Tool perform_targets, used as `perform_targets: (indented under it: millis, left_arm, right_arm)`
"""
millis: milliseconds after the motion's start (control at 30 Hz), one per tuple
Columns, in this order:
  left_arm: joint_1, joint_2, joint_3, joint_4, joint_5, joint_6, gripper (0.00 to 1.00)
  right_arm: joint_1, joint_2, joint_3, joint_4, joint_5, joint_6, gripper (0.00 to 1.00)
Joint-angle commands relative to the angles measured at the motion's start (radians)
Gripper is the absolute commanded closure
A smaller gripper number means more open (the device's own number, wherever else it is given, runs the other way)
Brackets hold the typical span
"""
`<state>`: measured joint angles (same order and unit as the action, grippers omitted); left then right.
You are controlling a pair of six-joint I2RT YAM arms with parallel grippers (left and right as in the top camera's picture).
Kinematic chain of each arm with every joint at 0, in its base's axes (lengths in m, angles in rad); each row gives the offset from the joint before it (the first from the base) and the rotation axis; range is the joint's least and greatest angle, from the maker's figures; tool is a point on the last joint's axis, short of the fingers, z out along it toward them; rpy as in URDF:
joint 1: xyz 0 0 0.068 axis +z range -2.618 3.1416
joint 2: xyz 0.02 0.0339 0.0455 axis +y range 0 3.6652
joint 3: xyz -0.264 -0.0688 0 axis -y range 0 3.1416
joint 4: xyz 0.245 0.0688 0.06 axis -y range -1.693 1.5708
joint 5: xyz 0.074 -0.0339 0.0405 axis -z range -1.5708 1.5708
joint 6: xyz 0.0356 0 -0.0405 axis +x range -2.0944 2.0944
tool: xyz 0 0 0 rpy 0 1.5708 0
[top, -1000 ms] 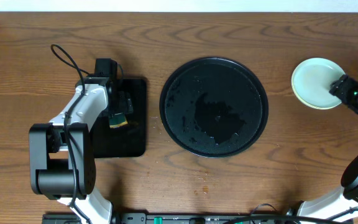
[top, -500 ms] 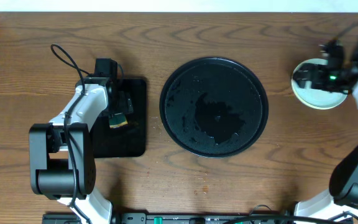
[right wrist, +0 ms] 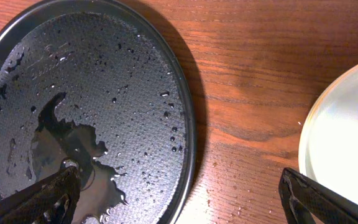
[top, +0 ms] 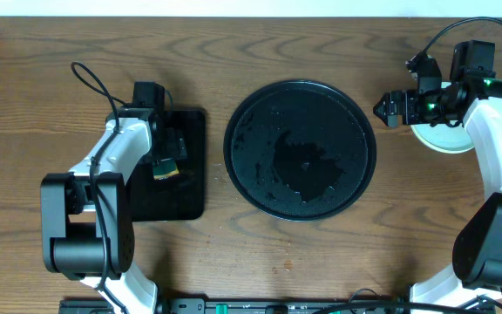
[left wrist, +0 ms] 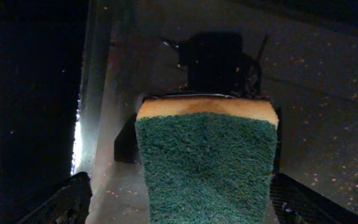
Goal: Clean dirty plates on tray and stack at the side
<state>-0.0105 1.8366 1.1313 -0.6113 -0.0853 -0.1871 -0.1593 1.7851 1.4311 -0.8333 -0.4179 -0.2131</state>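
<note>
One swing took my right claw (top: 382, 110), wide apart, off the plates (top: 447, 141) behind it; tray (top: 260, 105) ahead holds none, probably done.

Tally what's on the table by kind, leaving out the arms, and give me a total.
Trays: 2, the round black tray and the rectangular black tray
Sponges: 1, the green and yellow sponge
Plates: 1 in view, a pale plate partly under the right arm; any beneath it are hidden
Total: 4
</note>
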Motion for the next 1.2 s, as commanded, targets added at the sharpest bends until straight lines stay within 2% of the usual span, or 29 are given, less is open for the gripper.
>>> perform_targets:
  millis: [0,300,467,800,933,1033,1167]
  left_arm:
    - [0.001,0.001,-0.001,-0.001,-0.013,-0.006,0.08]
    - [0.001,0.001,-0.001,-0.001,-0.013,-0.006,0.09]
    - [0.001,0.001,-0.001,-0.001,-0.013,-0.006,0.09]
    - [0.001,0.001,-0.001,-0.001,-0.013,-0.006,0.08]
    - [0.001,0.001,-0.001,-0.001,-0.013,-0.006,0.08]
    - [0.001,0.001,-0.001,-0.001,-0.013,-0.006,0.08]
    - [0.001,0.001,-0.001,-0.001,-0.013,-0.006,0.08]
  right_arm:
    - [0.009,-0.008,0.000,0.000,-0.001,-0.016,0.01]
    - [0.016,-0.008,-0.013,0.002,0.008,-0.016,0.01]
    - [0.066,-0.131,-0.043,0.002,0.010,-0.016,0.01]
    - [0.291,-0.664,-0.061,0.003,0.010,-0.016,0.01]
    - [0.351,-0.882,-0.077,0.046,0.090,-0.116,0.01]
    - [0.359,-1.065,-0.186,0.144,0.124,-0.163,0.01]
    - [0.357,-1.347,-0.481,0.386,0.190,-0.163,0.01]
